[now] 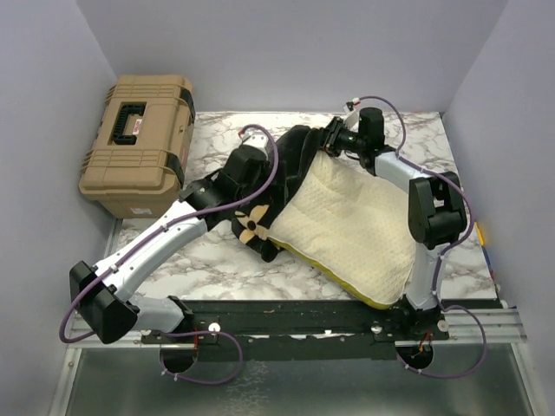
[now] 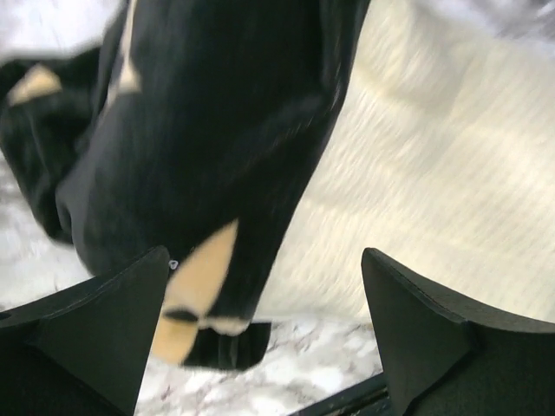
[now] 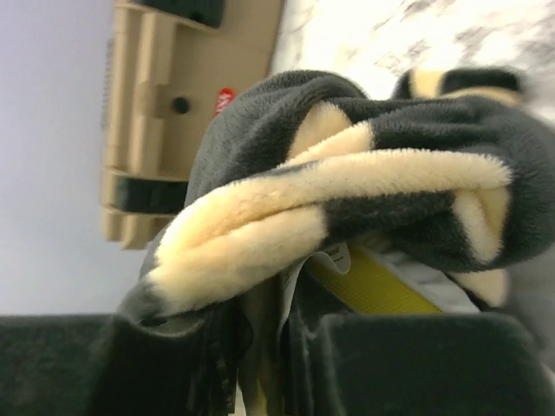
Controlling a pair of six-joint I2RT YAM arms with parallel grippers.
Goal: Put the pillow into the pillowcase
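The cream quilted pillow (image 1: 347, 224) with a yellow edge band lies slanted across the marble table, its far left end inside the black flowered pillowcase (image 1: 290, 165). My left gripper (image 1: 251, 186) hovers open over the pillowcase's near side; in the left wrist view the case (image 2: 208, 147) and the pillow (image 2: 434, 165) lie between and beyond its spread fingers (image 2: 104, 329). My right gripper (image 1: 332, 136) is at the far end, shut on the pillowcase's rim (image 3: 347, 186), with the pillow's yellow band (image 3: 368, 282) showing just beside the fingers.
A tan hard toolbox (image 1: 139, 143) stands at the far left, on the marble table (image 1: 208, 256); it also shows in the right wrist view (image 3: 186, 87). Grey walls close in the left, back and right. A black rail runs along the near edge (image 1: 303, 316).
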